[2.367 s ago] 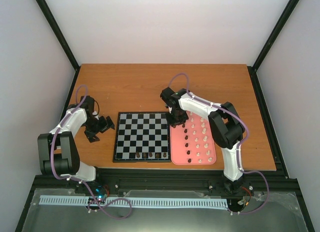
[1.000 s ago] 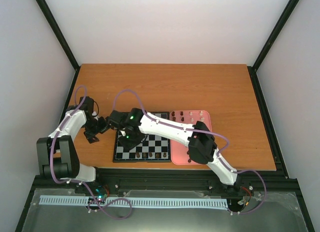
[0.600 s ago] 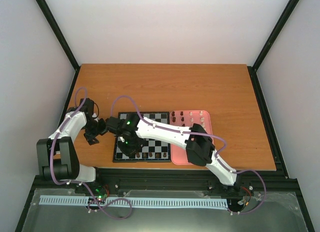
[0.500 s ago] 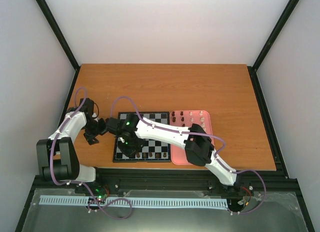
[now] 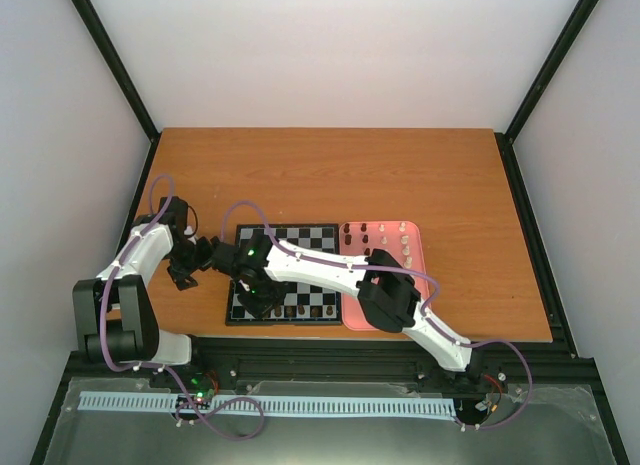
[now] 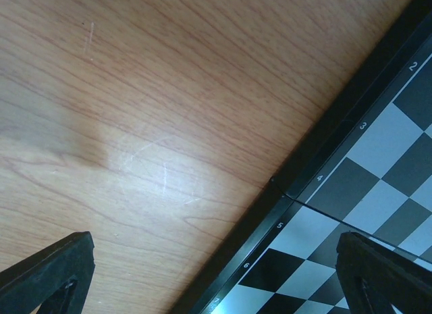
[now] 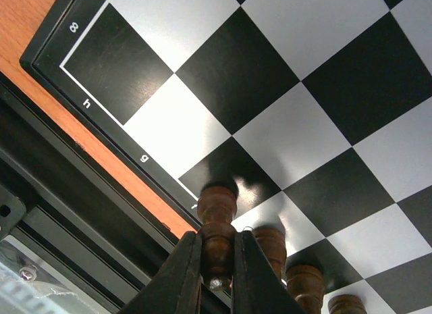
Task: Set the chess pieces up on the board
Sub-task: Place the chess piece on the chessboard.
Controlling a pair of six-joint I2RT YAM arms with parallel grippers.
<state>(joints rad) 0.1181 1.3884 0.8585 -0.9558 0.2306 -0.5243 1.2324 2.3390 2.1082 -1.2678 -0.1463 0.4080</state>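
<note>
A brown piece (image 7: 217, 213) is gripped in the closed right gripper (image 7: 217, 245) at the board's (image 5: 300, 247) near edge, towards its left corner, beside other brown pieces (image 7: 271, 241). The left gripper (image 6: 216, 270) is spread open over the board's left edge and the desk (image 6: 135, 125).

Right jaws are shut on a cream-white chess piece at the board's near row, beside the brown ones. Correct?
No: the small chess piece in the right arm's jaws is dark brown, not cream-white, as the right wrist view shows. It is at the near row of the black-and-grey checkered board, beside the standing brown pieces.
</note>
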